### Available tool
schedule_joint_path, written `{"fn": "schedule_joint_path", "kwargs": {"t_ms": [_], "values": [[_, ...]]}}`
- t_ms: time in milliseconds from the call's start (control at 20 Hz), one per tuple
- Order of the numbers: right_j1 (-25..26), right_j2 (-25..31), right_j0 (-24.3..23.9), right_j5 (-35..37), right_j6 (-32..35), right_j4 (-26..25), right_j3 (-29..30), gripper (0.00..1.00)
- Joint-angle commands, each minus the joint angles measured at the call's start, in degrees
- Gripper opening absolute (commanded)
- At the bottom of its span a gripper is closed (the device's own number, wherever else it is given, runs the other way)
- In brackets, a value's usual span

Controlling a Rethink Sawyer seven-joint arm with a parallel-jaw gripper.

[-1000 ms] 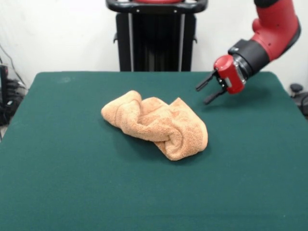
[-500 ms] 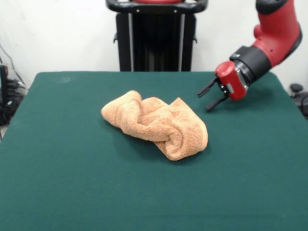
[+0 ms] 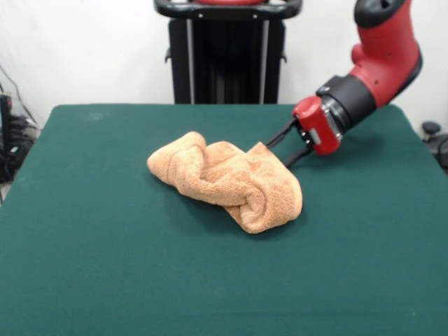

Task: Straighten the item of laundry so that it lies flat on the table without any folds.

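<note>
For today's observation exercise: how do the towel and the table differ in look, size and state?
The towel is light orange-tan and fluffy; the table is dark green and smooth. The towel is far smaller than the table. The towel lies bunched in rolled folds, while the table's cloth is flat. Both are fabric surfaces, and the towel rests on the table.

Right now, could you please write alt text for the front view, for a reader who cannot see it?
A crumpled orange-tan towel lies bunched on a dark green table. A red and black robot arm reaches in from the upper right, its open gripper at the towel's far right edge.
</note>
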Motion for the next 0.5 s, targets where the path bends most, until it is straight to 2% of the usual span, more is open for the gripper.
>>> {"fn": "schedule_joint_path", "kwargs": {"t_ms": [50,500], "values": [[2.8,4.4,-2.5,-6.7,15.3,3.5,-8.2,1.0],[2.4,5.0,-3.7,-10.1,14.0,2.8,-6.5,1.0]]}}
